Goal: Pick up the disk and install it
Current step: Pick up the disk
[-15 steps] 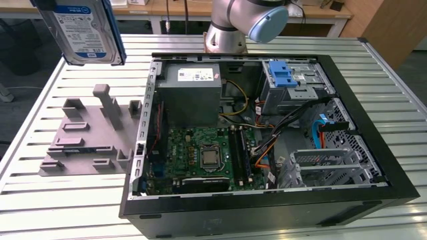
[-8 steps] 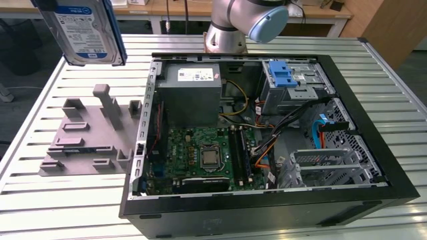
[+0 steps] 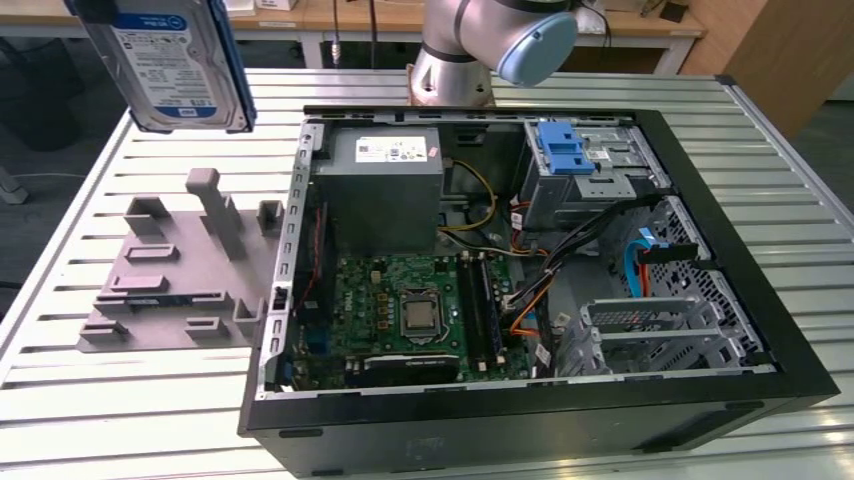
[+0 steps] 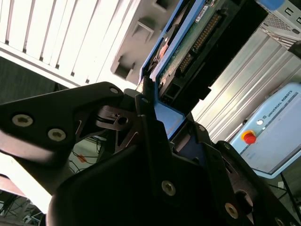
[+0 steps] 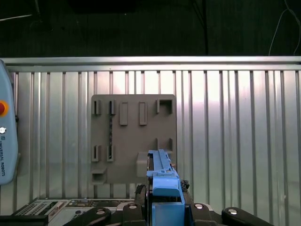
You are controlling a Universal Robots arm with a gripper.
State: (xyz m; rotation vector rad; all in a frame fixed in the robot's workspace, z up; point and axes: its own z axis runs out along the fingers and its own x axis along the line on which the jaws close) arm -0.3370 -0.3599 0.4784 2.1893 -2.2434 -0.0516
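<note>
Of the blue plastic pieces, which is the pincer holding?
The rail frame on the raised disk; the other, a bare latch, sits inside the computer case.

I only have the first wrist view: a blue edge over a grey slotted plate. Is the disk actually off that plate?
Observer: Yes. In the exterior view the disk hangs upright in the air, apart from the grey plate.
Operator: Is the gripper closed on it?
Observer: In the second wrist view the gripper is shut on its blue frame.
Operator: Where's the computer?
Observer: Beside the plate, on the exterior view's right, lies the open case.
</note>
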